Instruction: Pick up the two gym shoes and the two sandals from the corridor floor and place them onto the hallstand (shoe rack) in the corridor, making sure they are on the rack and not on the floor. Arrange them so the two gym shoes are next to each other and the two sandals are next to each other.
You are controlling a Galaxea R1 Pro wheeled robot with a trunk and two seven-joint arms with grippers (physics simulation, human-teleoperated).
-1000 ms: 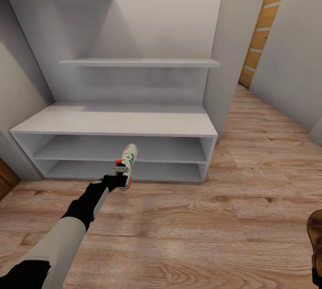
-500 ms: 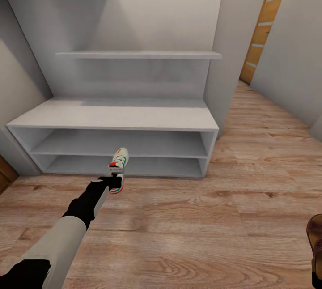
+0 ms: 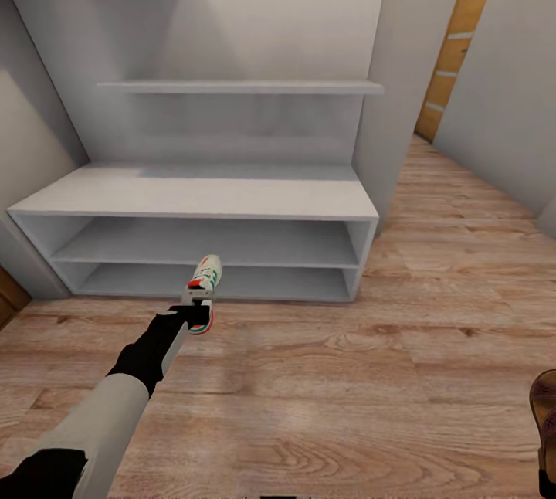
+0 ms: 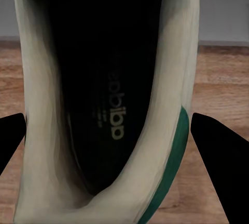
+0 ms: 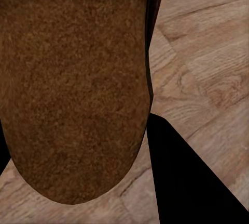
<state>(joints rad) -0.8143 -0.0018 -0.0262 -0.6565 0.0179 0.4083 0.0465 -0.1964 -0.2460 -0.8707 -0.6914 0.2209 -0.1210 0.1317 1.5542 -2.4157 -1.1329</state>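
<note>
One white gym shoe (image 3: 205, 280) with green stripes and red-orange patches hangs just above the corridor floor (image 3: 332, 375), its toe pointing at the hallstand (image 3: 193, 198). My left gripper (image 3: 198, 303) is shut on its heel end. In the left wrist view the gym shoe's dark inside (image 4: 104, 94) sits between the black fingers (image 4: 220, 151). A brown sandal (image 3: 545, 410) shows at the lower right edge. In the right wrist view its tan footbed (image 5: 72, 78) lies against a finger (image 5: 181, 182), with my right gripper (image 5: 78, 151) shut on it.
The hallstand's bench top, two low open shelves (image 3: 208, 244) and a wall shelf (image 3: 239, 86) are bare. A grey wall corner (image 3: 401, 82) stands right of it, with a wooden door (image 3: 457, 43) down the corridor. Open floor lies in front of the rack.
The camera has tilted down and drawn nearer, so the mint letters have left the picture. The gym shoe in my left gripper has swung slightly left. The sandal sits lower in the picture.
</note>
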